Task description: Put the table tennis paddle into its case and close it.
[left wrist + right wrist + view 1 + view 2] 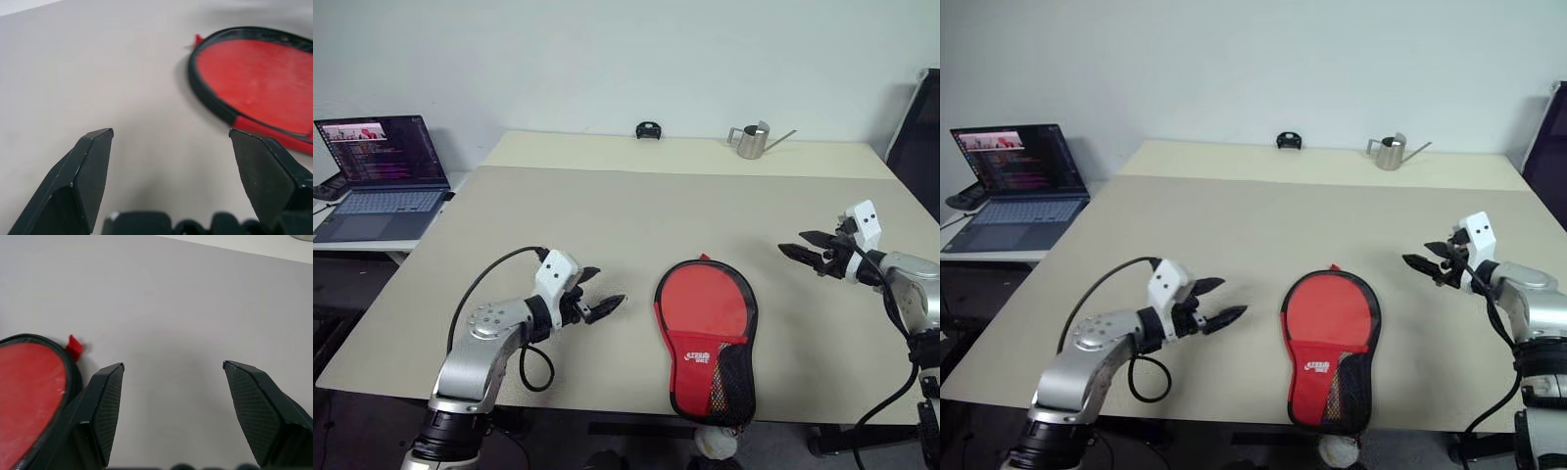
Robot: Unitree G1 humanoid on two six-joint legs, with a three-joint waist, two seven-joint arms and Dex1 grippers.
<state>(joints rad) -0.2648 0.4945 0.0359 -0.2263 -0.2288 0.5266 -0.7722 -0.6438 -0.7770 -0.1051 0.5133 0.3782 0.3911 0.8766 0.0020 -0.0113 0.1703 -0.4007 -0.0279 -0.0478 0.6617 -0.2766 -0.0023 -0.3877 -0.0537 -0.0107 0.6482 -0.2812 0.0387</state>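
- A laptop (380, 176) sits open on a side desk, left of the table (607, 225).
- The left gripper (597, 294) hovers just above the table with its fingers spread apart, empty, pointing toward the case.
- The case (707, 338) lies flat near the table's front edge between the two grippers, red side up, mesh pocket toward the front. The paddle cannot be told apart from it.
- A small black object (649, 130) and a metal watering can (751, 141) stand along the far edge.
- The right gripper (808, 247) hangs above the table, well right of the case, fingers apart and empty.
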